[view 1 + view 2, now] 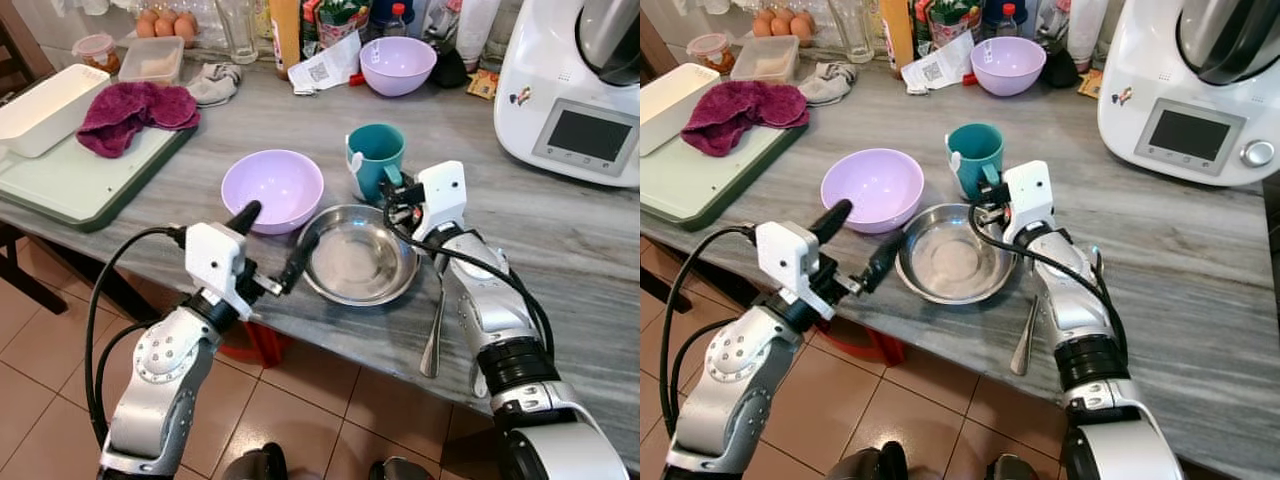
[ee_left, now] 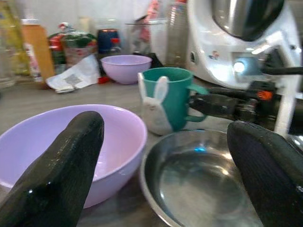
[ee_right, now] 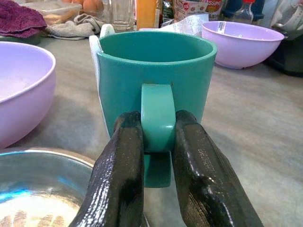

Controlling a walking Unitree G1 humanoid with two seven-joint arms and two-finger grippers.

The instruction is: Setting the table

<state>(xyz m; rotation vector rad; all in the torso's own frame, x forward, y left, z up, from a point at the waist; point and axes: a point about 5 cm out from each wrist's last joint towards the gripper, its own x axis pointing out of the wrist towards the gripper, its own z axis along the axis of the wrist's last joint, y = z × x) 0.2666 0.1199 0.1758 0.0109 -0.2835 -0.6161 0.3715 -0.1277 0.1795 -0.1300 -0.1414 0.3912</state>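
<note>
A teal mug (image 1: 375,155) stands upright on the grey marble table (image 1: 560,240), just behind a steel bowl (image 1: 360,255). My right gripper (image 3: 157,127) is shut on the mug's handle (image 3: 157,111), one black finger on each side. A lilac bowl (image 1: 272,188) sits left of the steel bowl. My left gripper (image 1: 272,240) is open at the table's front edge. One of its fingertips is over the lilac bowl's near rim and the other is at the steel bowl's left rim. A spoon (image 1: 435,340) lies under my right forearm.
A white kitchen machine (image 1: 575,90) stands at the back right. A second lilac bowl (image 1: 397,65), bottles and packets crowd the back. At the left, a green tray (image 1: 70,180) holds a maroon cloth (image 1: 135,110) and a white box (image 1: 45,105).
</note>
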